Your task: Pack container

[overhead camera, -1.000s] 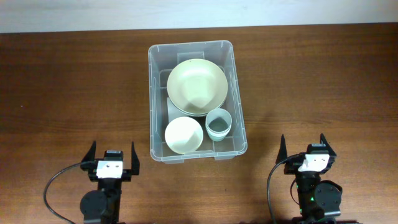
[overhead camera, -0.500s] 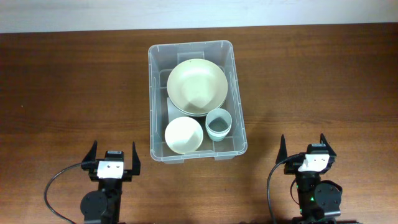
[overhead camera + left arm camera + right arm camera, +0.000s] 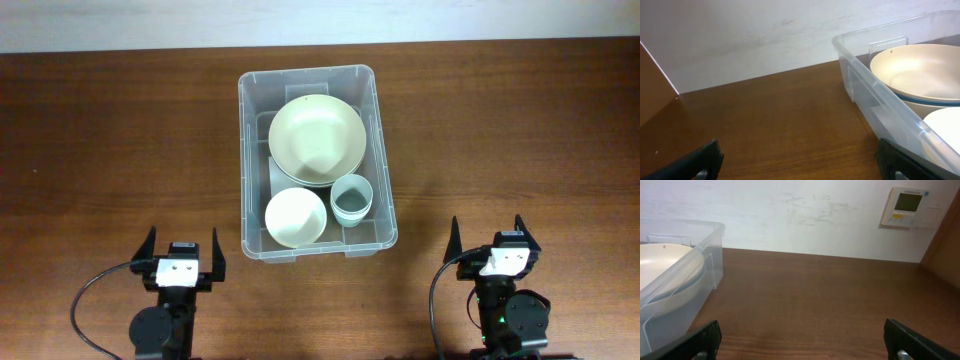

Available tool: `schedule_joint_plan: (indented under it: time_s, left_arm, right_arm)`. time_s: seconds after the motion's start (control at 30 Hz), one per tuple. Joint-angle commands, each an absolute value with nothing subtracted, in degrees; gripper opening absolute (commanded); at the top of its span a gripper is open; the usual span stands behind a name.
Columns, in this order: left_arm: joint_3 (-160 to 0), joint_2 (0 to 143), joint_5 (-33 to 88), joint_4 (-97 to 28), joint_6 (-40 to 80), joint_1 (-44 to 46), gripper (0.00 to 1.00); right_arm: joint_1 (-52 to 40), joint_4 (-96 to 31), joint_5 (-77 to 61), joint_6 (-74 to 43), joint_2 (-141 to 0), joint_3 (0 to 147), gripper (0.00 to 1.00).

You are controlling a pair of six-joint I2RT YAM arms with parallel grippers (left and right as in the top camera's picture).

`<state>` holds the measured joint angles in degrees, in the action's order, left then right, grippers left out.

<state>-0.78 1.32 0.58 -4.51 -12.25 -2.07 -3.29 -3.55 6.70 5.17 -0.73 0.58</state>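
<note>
Left gripper [image 3: 182,232]: jaws are spread wide, with nothing held between them.
Right gripper [image 3: 487,222]: jaws are spread just as wide and are likewise empty.
Container [image 3: 243,150]: it is set ahead of both, right of the left jaws and left of the right jaws. Its long axis runs away from them, and its near short wall is presented.
Nearer arm: the left is judged slightly nearer.
Near end inside: a small bowl [image 3: 295,216] and a cup [image 3: 351,198] are seated side by side.
Far end inside: a large bowl [image 3: 316,138] is seated, possibly stacked on another.
In the way: only bare table [image 3: 100,150] is seen before either pair of jaws.
</note>
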Motion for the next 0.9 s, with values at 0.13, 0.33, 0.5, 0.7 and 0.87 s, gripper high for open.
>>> schedule_joint_plan:
  time_s: [0.13,0.33,0.5,0.7,0.87]
  left_arm:
    - [-0.5,0.7,0.0,-4.8,-12.3,-5.1,1.0]
    - [-0.5,0.7,0.0,-4.8,-12.3,-6.4,0.99]
    - [-0.5,0.7,0.0,-4.8,-12.3,-6.4,0.99]
    - [-0.5,0.7,0.0,-4.8,-12.3,-6.4,0.99]
    - [-0.5,0.7,0.0,-4.8,-12.3,-6.4,0.99]
  right_arm:
    - [-2.9,-4.1,6.4,5.6,-0.4,0.3,0.99]
    - [-2.9,-4.1,6.4,5.6,-0.4,0.3,0.99]
    - [-2.9,-4.1,6.4,5.6,-0.4,0.3,0.99]
    - [-2.9,-4.1,6.4,5.6,-0.4,0.3,0.99]
    - [-2.9,-4.1,6.4,5.6,-0.4,0.3,0.99]
